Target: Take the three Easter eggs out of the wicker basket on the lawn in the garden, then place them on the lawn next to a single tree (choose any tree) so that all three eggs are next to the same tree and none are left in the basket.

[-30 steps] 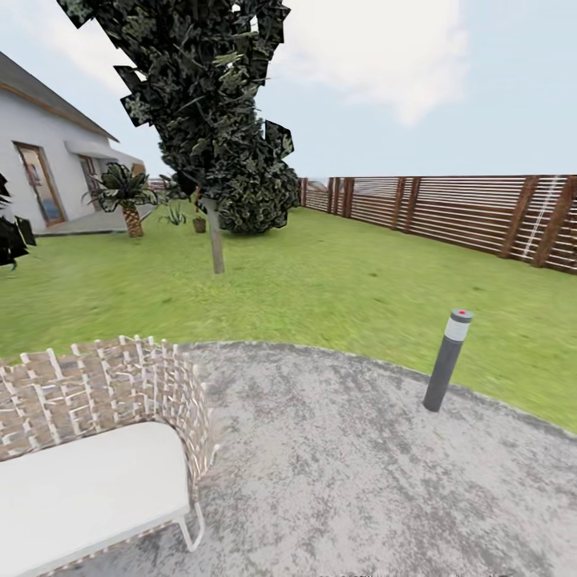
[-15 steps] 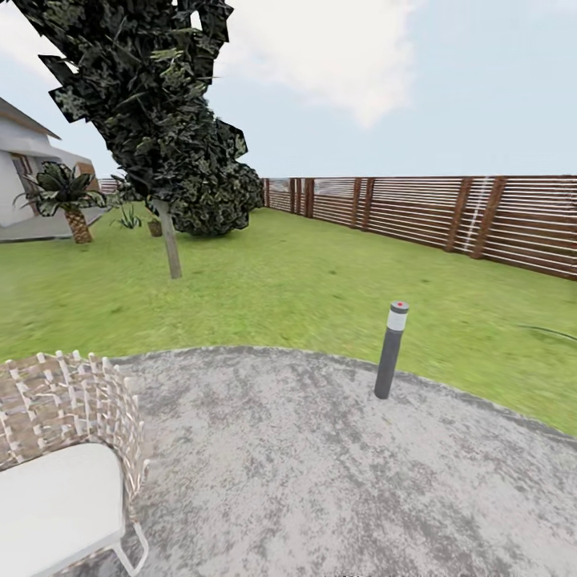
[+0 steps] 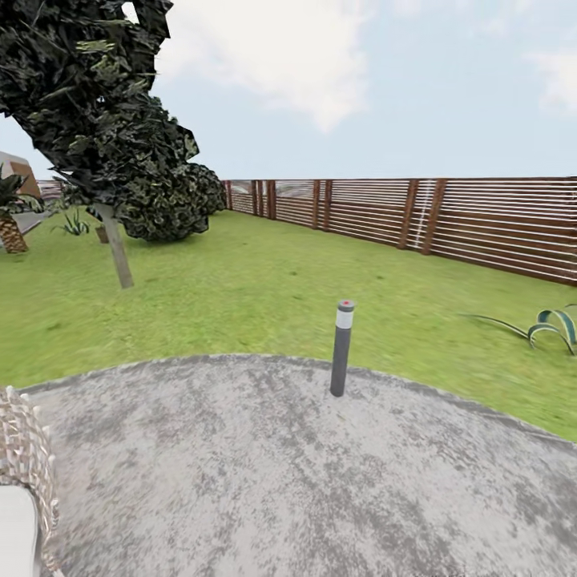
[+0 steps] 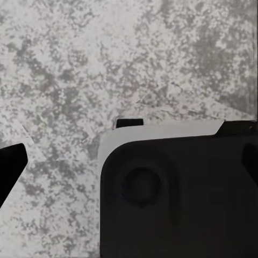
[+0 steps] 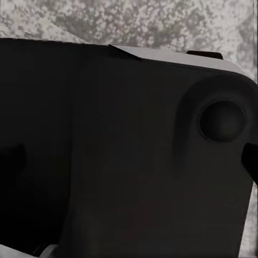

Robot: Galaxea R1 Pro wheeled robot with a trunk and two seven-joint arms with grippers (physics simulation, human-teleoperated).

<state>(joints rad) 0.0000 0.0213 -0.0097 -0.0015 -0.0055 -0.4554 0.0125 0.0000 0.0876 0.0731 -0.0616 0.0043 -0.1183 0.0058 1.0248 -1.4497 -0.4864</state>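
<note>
The wicker basket and the Easter eggs are out of view. The lawn (image 3: 264, 296) spreads beyond the grey paved patio in the head view. A tree (image 3: 119, 258) with a slim pale trunk and a dark blocky crown stands on the grass at the left. In the left wrist view my left gripper (image 4: 131, 166) hangs over the paving and my dark base, with a dark finger (image 4: 11, 169) at each side edge of the frame, spread wide and holding nothing. My right gripper (image 5: 131, 161) points at the dark base, its fingers (image 5: 250, 161) apart at the frame's edges.
A grey bollard lamp (image 3: 342, 349) stands at the patio's (image 3: 280, 481) far rim. A pale woven seat (image 3: 24, 473) shows at the lower left. A brown slat fence (image 3: 449, 224) closes the lawn behind. A striped-leaf plant (image 3: 549, 324) grows at the right, a short palm (image 3: 10, 228) at the far left.
The whole head view has swung to the right: tree, bollard and woven seat slid left in the picture, the house almost left the frame, and the striped-leaf plant came in.
</note>
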